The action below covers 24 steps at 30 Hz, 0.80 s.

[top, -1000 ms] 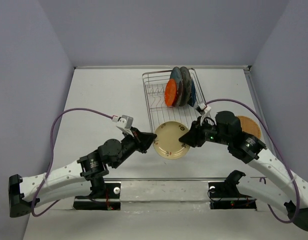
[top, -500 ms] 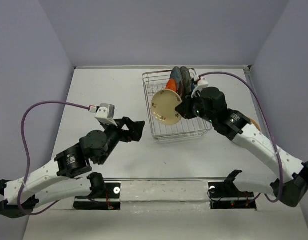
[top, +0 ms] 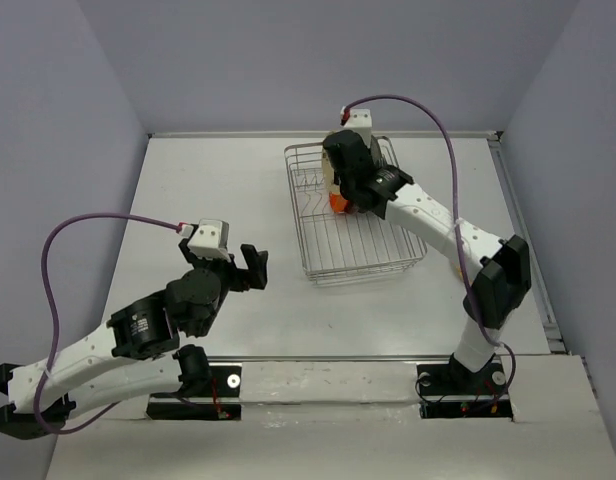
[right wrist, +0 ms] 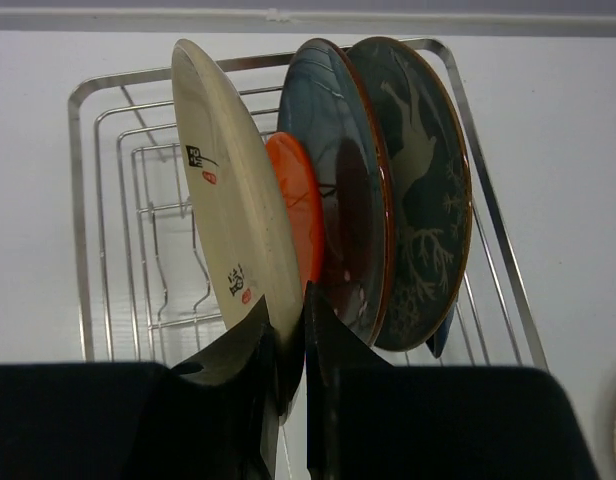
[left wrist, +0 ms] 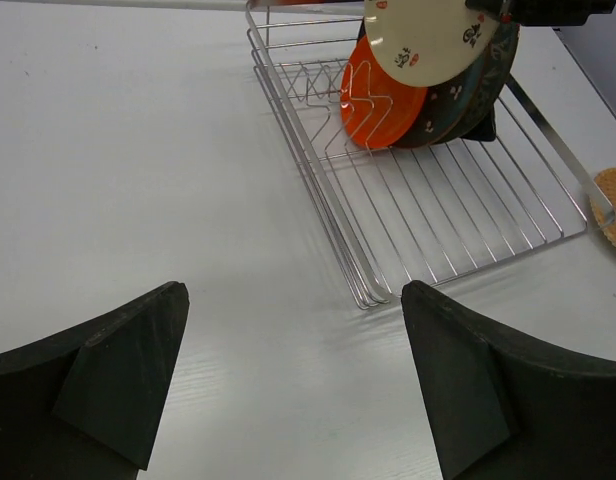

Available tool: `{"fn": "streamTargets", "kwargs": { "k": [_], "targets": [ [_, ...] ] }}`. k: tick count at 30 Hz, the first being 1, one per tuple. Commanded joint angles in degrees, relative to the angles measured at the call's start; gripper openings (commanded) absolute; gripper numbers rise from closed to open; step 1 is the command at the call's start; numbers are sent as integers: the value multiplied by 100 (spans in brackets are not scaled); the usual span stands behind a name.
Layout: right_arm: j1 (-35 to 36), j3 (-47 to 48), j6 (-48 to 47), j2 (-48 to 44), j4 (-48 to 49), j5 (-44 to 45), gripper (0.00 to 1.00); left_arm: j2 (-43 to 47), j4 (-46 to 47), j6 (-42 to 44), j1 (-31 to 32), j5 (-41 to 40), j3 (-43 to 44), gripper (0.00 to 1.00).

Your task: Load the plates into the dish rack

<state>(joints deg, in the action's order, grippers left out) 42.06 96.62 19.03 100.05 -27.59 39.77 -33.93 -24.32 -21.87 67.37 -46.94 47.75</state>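
Cream plate point(right wrist: 228, 215) clamped edge-on by R gripper point(right wrist: 288, 345) over dish rack point(right wrist: 83, 200), beside orange plate point(right wrist: 298, 215). L gripper point(left wrist: 288, 385) spread apart w/ nothing between; its cam shows tan plate point(left wrist: 614, 205) outside rack.

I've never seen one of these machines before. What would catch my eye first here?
Probably the right gripper, pinching a cream plate on edge over the wire dish rack at the far side of the table. Beside that plate stand an orange plate, a teal plate and a grey plate with a white animal on it. The left gripper hangs open and empty over bare table, nearer the camera.
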Motion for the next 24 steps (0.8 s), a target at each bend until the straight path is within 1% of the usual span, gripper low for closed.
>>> {"fn": "streamTargets", "kwargs": {
  "k": [1,6,12,19,22,24],
  "targets": [
    [30,787,-303,444,-53,1174,7,124,173,95,-23,-9,-187,99],
    [30,1306,-356,1155,-202,1279,7,168,217,113,-23,158,-231,99],
    [30,1535,-242,1701,-422,1235,7,290,278,139,-23,264,-266,99],
    [30,1421,-48,1878,-519,1060,7,317,305,148,-23,282,-283,99],
    [30,1386,48,1869,-510,735,7,282,305,139,-23,290,-283,99],
    [30,1395,57,1790,-510,445,20,264,305,148,-31,282,-283,99]
  ]
}}
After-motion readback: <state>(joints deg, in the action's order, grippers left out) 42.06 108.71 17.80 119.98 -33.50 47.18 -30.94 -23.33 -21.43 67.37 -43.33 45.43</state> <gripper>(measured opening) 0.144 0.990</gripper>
